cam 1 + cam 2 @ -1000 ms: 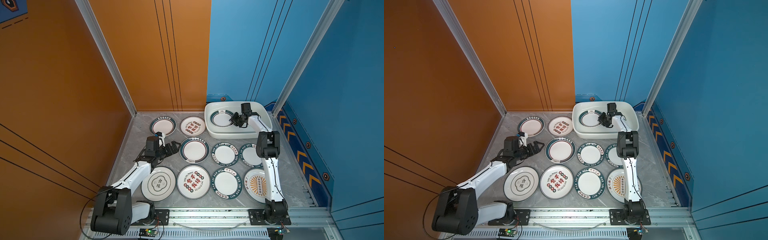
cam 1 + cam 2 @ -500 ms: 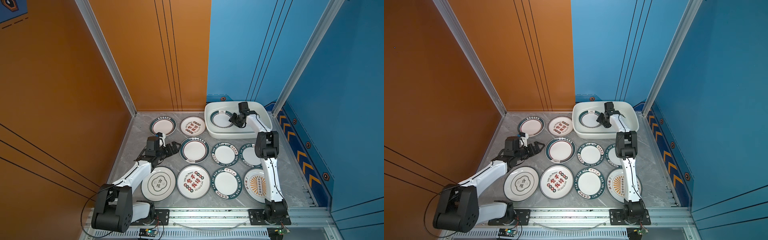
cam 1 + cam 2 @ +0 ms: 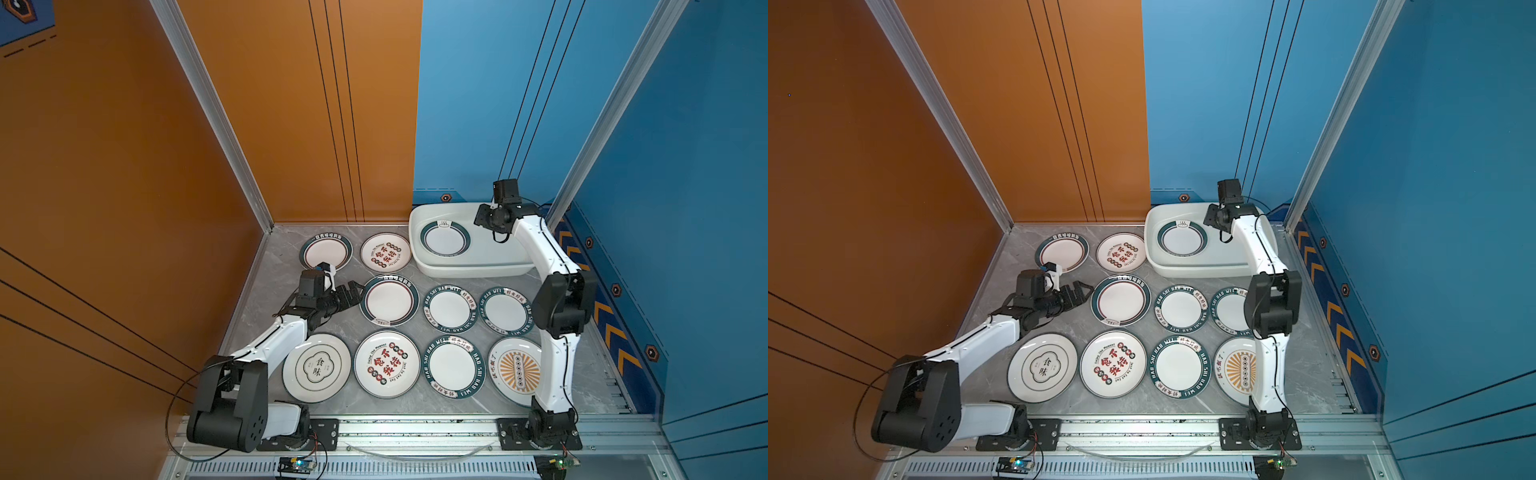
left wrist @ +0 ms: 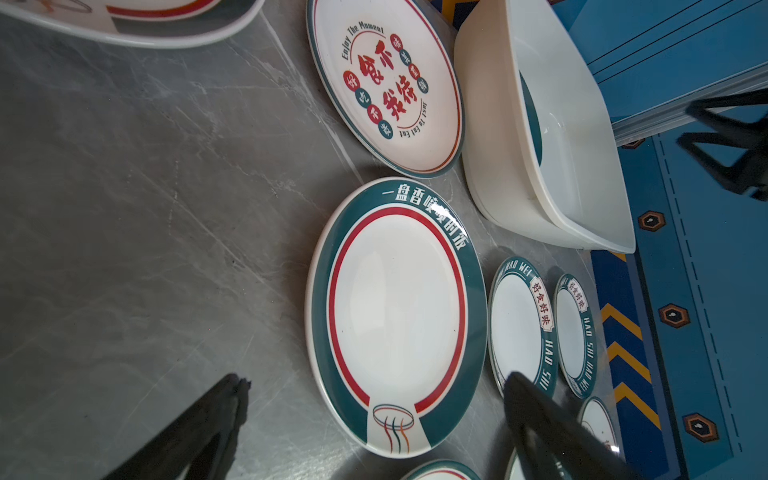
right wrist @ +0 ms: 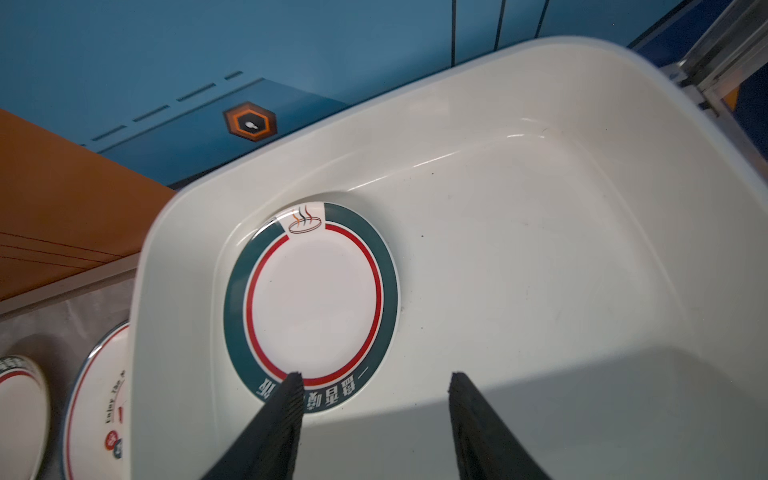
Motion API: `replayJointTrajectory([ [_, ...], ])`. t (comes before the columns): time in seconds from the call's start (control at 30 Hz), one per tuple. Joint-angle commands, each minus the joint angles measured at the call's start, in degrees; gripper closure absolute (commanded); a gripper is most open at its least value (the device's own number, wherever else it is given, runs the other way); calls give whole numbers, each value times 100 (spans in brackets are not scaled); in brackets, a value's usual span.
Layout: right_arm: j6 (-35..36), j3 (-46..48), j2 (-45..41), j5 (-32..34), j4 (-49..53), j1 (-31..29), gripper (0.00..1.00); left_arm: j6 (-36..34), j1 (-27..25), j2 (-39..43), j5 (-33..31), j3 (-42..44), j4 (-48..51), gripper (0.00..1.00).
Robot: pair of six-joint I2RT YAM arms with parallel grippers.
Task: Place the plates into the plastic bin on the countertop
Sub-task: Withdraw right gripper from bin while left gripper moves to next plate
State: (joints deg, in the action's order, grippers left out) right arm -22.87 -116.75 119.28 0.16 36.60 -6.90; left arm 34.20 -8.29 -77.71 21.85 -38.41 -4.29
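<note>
Plastic bin (image 3: 494,255) sits at the far right corner of the desk (image 3: 590,374). Its right end is hidden behind the right arm (image 3: 540,249) in both top views.

One teal-rimmed plate (image 3: 445,238) lies flat on the bin floor, toward the left end.

Right gripper (image 5: 374,378) hangs over the bin, jaws parted, nothing between them. In the right wrist view one fingertip (image 5: 291,390) overlaps the plate's lettered rim; contact or clearance cannot be told. From above, its fingers are lost against the dark wrist.

Nine plates (image 3: 387,363) lie on the desk in three rows, none stacked.
- Sunburst plate (image 3: 517,371), front right: right edge covered by the right arm.
- Small lettered plate (image 3: 1227,309) behind it: partly covered by the arm's elbow in a top view.
- Back-left plate (image 3: 326,249): near edge overlapped by the left wrist's camera mount, and cut off by the frame in the left wrist view.

Left gripper (image 4: 374,380) is spread wide and empty, low, just beside the big middle-row plate (image 3: 389,300). Only its finger ends show in the left wrist view; the rest is cut off.
</note>
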Motion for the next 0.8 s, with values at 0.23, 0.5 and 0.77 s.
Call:
replayJointTrajectory([
  [0.23, 30, 2697, -2010, -1464, -882, -37, 40, 530, -76, -935, 175, -103, -944, 7],
  [0.5, -449, 4652, -3341, -1989, -1787, 17, 40, 727, -215, -1409, 269, 14, -1391, 17],
  [0.77, -652, 5382, -3926, -2207, -2013, 97, 41, 811, -329, -1674, 264, 108, -1624, 32],
])
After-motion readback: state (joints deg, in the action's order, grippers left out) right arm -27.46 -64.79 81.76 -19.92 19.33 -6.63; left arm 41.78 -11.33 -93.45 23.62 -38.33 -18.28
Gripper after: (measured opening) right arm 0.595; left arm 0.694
